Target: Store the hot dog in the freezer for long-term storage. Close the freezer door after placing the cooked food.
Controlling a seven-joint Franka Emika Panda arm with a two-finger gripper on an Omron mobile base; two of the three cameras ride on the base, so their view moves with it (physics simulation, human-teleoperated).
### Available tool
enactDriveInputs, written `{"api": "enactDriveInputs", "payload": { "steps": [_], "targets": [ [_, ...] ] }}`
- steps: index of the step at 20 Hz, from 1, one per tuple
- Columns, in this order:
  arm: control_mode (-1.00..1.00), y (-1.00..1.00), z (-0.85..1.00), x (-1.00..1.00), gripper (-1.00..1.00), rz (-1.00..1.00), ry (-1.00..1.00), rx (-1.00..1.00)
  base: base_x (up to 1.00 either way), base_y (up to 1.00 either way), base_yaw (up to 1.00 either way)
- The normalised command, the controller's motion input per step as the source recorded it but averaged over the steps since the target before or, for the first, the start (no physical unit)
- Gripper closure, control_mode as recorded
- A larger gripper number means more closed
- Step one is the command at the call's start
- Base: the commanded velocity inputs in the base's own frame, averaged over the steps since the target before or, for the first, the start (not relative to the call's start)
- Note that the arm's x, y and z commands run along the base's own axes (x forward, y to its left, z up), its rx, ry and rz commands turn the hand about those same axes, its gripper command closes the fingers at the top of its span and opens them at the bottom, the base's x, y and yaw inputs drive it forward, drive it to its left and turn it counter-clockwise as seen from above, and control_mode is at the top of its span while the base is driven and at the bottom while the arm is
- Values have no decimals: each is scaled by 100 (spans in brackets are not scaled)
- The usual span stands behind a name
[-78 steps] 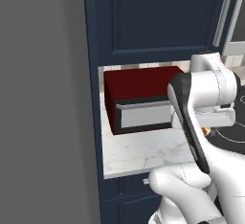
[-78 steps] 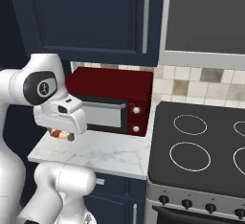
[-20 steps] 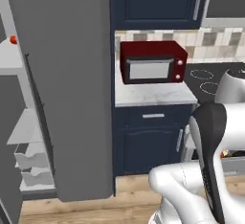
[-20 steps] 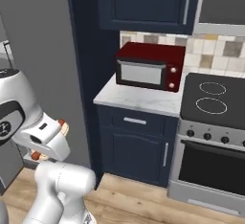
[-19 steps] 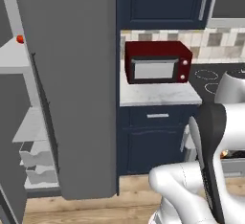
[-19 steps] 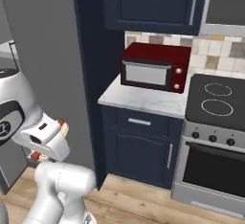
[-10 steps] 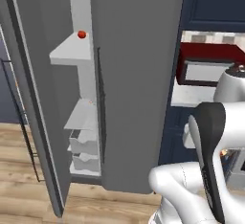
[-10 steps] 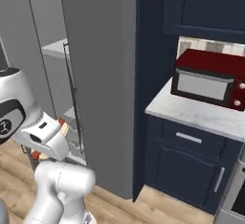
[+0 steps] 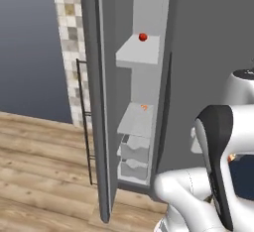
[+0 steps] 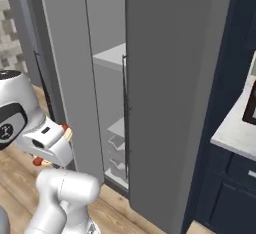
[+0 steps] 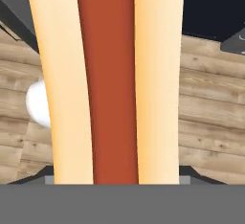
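Holding the hot dog (image 11: 107,79), our end effector (image 10: 41,161) hangs low beside the robot's body, with wood floor (image 11: 210,103) beneath it. In the hand view the bun's two tan halves and the red-orange sausage run the whole height of the picture, so we judge the fingers are closed around it, though the fingertips themselves are hidden behind it. In the right base view only small red and tan bits peek out on both sides of the white hand.

We expect the hot dog to be light and soft: the bun will squash under a hard squeeze, and the sausage could slide out lengthwise if the hold loosens or tilts. A gentle hold across the middle of the bun suits it best.

Further out stands the freezer (image 9: 208,42), with its door (image 9: 101,107) swung open toward us and its dark bar handle (image 9: 85,122) on the outer face. Inside we see pale shelves (image 9: 136,119) and drawers (image 9: 134,156); a small red ball (image 9: 143,37) sits on the upper shelf and a small orange thing on the lower one. The hot dog is well apart from the shelves; placing it and shutting the door remain.
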Motion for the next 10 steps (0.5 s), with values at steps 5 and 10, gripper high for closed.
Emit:
{"api": "enactDriveInputs", "payload": {
  "steps": [5, 10],
  "targets": [
    [100, 0, 0, 0, 100, 0, 0, 0, 48, 18, 4],
    [100, 0, 0, 0, 100, 0, 0, 0, 57, 0, 4]
  ]
}}
